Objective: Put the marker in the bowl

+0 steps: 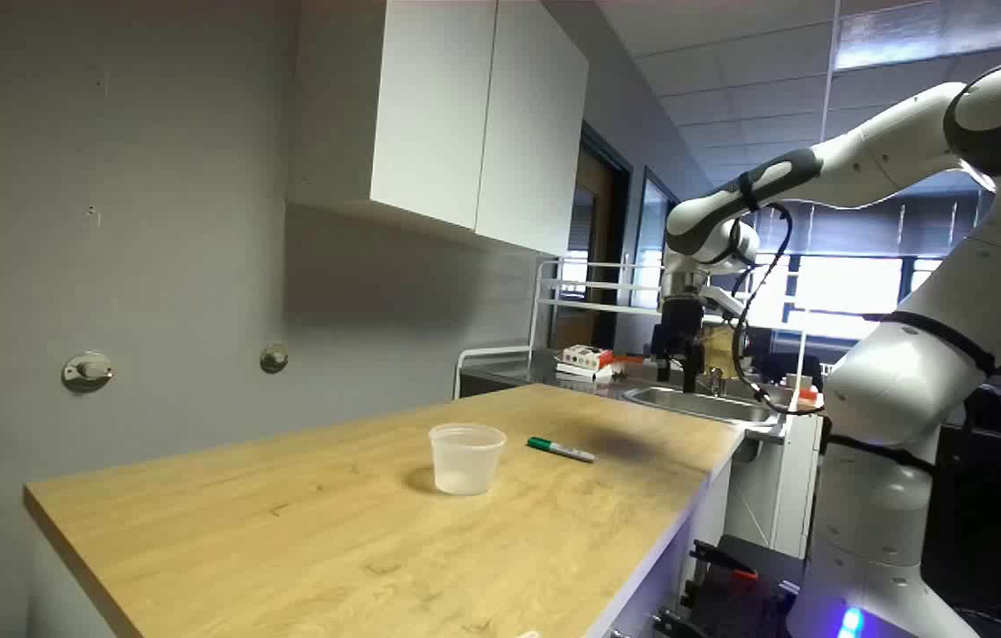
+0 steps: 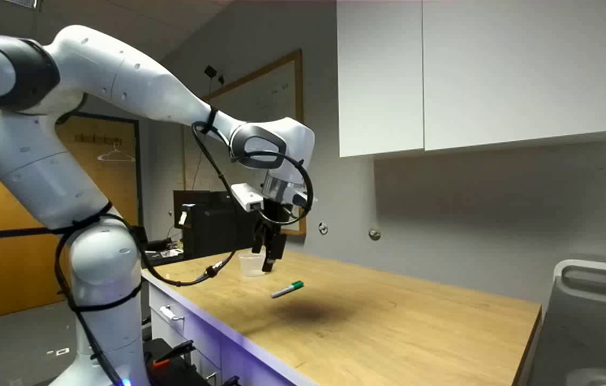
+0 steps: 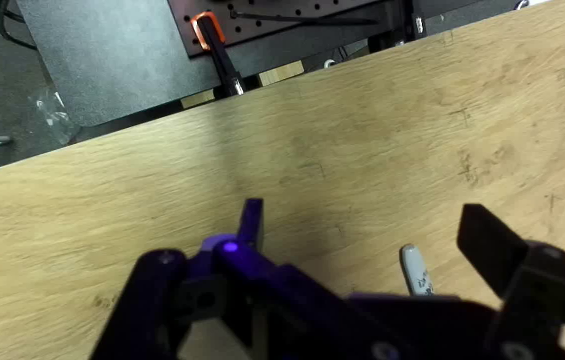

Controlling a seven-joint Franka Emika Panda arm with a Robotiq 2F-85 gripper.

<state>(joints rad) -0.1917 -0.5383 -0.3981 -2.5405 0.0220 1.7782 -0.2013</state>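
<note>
Wood-grain bench (image 1: 332,532) extends along a grey wall (image 1: 155,266). The marker (image 1: 560,449) lies flat on the bench; in an exterior view it is right of the bowl (image 1: 468,459), near it but apart, green end to the left. The bowl stands upright. The hand (image 3: 362,217) is raised above the bench, jaws spaced apart; in the wrist view it partly covers the marker. In an exterior view, the arm (image 1: 908,377) stands at the right, a sink (image 1: 686,405) lies beyond the bench's far end, and white cabinets (image 1: 438,115) hang on the wall.
</note>
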